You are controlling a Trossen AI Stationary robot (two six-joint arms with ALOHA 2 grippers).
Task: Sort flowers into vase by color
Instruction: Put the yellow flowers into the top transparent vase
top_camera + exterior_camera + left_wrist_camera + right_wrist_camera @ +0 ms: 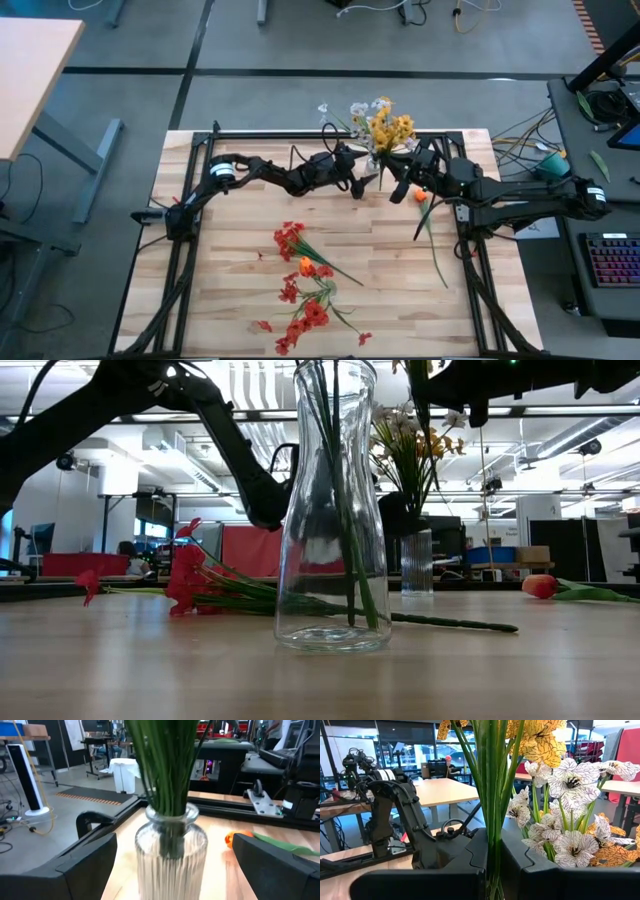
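A ribbed glass vase [170, 855] stands at the table's far middle and holds yellow and white flowers [385, 125]. My left gripper [368, 183] is open, level at the vase, with one finger on either side of it and a gap to each. My right gripper [492, 865] is shut on the green stems above the vase's mouth. Red flowers [295, 240] lie flat on the table's middle. An orange flower [420, 196] lies to their right. In the low view a clear glass carafe [335, 560] stands close by with green stems in it. My right gripper pinches the yellow flowers' green stems [493, 837] between its two fingers, below the blossoms. The fingers come nearly level from the table's right side and lie across the stems. The stems stand upright and run down toward the ribbed vase [416, 565].
More red blossoms [305, 315] lie toward the table's near edge. The orange flower's long stem [435, 250] runs toward the near right. A black frame [300, 135] lines the table's far edge and sides. Desks and a keyboard stand beyond the right edge.
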